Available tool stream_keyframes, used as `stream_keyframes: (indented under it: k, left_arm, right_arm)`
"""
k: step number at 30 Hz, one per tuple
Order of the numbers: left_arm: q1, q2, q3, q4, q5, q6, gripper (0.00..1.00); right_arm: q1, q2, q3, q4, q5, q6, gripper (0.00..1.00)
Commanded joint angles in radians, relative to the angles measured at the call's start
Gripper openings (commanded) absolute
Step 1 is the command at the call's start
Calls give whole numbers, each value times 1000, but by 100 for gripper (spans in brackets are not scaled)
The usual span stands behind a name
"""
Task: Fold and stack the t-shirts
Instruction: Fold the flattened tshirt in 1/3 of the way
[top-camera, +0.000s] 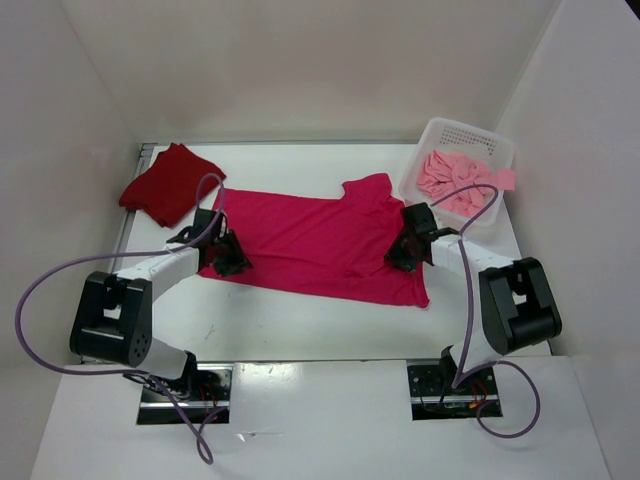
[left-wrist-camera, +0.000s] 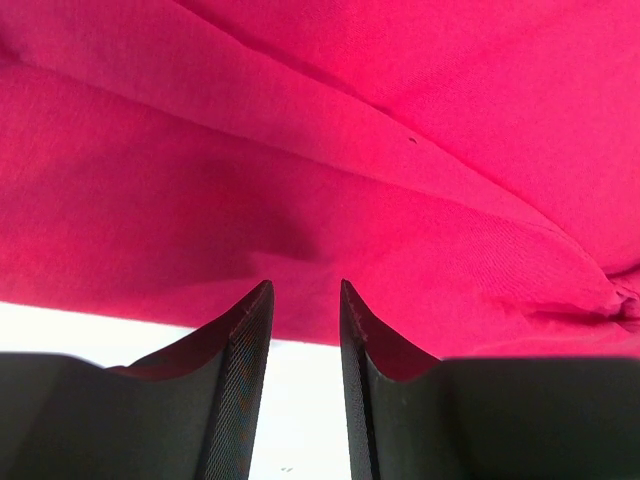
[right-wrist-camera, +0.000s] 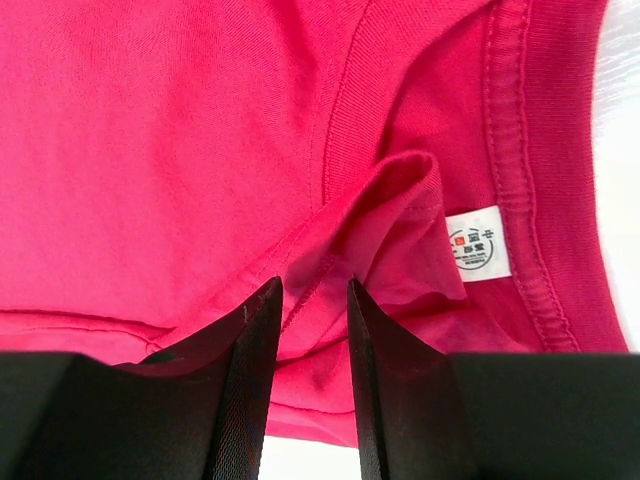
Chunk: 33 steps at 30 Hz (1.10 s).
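The crimson-pink t-shirt (top-camera: 320, 240) lies spread flat across the middle of the table. The dark red t-shirt (top-camera: 170, 183) lies folded at the back left. The salmon pink t-shirt (top-camera: 455, 180) is bunched in the basket. My left gripper (top-camera: 226, 256) sits low at the crimson shirt's left edge. In the left wrist view it (left-wrist-camera: 305, 290) is open, with bare table between the fingers and the shirt's edge (left-wrist-camera: 350, 150) at the tips. My right gripper (top-camera: 403, 254) is over the shirt's right side. In the right wrist view it (right-wrist-camera: 313, 285) is open astride a raised fold (right-wrist-camera: 380, 215).
A white perforated basket (top-camera: 470, 132) stands at the back right corner. White walls close in the table on the left, back and right. A white care label (right-wrist-camera: 477, 243) shows beside the collar seam. The arm cables loop above both table sides.
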Motion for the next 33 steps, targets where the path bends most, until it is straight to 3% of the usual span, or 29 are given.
stream_keyframes:
  k: [1,12,18,24,28,33]
  left_arm:
    - [5,29,45,29,-8,10,40]
    - [24,83,56,47,-17,30,40]
    - [24,92,65,47,-26,41,40]
    - [34,112,65,38,-35,41,40]
    - [53,112,56,24,-48,32,40]
    - [73,112,47,15,-48,32,40]
  right_arm:
    - [10,-48,-6,2,35,-4,38]
    - [19,-13,-1,9,9,-4,39]
    - [32,105,94,29,-20,-4,22]
    - [32,82,146,15,1,-4,1]
    - [32,31,186,-5,10,-4,1]
    - [32,79,257,-15,10,-24,1]
